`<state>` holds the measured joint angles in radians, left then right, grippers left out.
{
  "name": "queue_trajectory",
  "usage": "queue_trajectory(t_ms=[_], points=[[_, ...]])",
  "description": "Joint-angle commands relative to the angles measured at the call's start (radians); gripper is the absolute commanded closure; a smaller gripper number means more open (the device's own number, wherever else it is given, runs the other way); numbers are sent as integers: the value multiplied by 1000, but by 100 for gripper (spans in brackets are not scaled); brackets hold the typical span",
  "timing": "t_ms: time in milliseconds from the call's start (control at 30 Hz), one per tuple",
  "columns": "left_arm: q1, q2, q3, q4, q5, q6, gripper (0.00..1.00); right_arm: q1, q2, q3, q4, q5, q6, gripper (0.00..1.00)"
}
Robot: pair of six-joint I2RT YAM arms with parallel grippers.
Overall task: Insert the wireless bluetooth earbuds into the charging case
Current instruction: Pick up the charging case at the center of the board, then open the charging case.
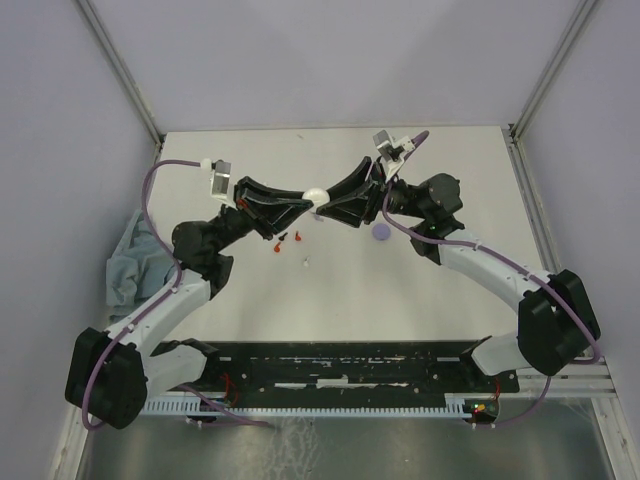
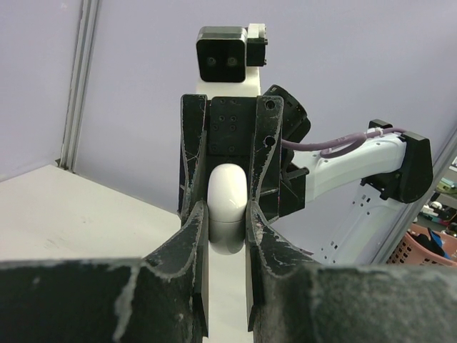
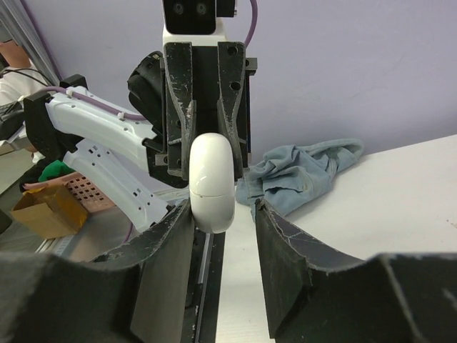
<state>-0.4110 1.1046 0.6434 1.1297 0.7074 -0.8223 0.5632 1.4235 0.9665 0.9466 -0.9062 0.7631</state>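
Down on the table (image 1: pixel 450 300) just below the white case (image 1: pixel 315 195), the earbuds (image 1: pixel 281 242) look tiny, light and slick, so I'd pinch across the body. Left gripper (image 2: pixel 227 221) is clamped on the case; right gripper (image 3: pixel 221 207) fingers straddle it, gap showing.

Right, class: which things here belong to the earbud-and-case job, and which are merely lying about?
Job: white case, held in the left pincer; red earbuds; white earbud; lavender case.
Lying about: blue-grey cloth.
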Motion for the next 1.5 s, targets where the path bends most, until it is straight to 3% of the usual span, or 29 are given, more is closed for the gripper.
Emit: queue_trajectory(t_ms=[0,267,400,533,633,733,900,1300,1467], points=[[-12,4,-3,73,-6,-35,89,5,5,30,83,-7,10,53],[-18,13,-1,72,-7,-31,89,6,15,43,108,-11,25,52],[-18,4,1,52,-5,-15,87,7,18,41,106,-17,22,62],[-18,-25,18,-57,-5,56,66,4,7,38,50,-32,-21,77],[-18,-58,33,-164,-9,126,52,5,-20,41,-44,-47,-95,80],[-15,-81,58,-255,-14,176,46,5,-51,47,-167,-62,-190,81],[-10,-76,85,-340,-10,196,43,5,-81,57,-275,-81,-275,82],[-8,-49,106,-387,109,224,38,4,-106,62,-341,-96,-366,82],[-8,-50,122,-462,62,255,38,5,-106,65,-344,-115,-370,82]])
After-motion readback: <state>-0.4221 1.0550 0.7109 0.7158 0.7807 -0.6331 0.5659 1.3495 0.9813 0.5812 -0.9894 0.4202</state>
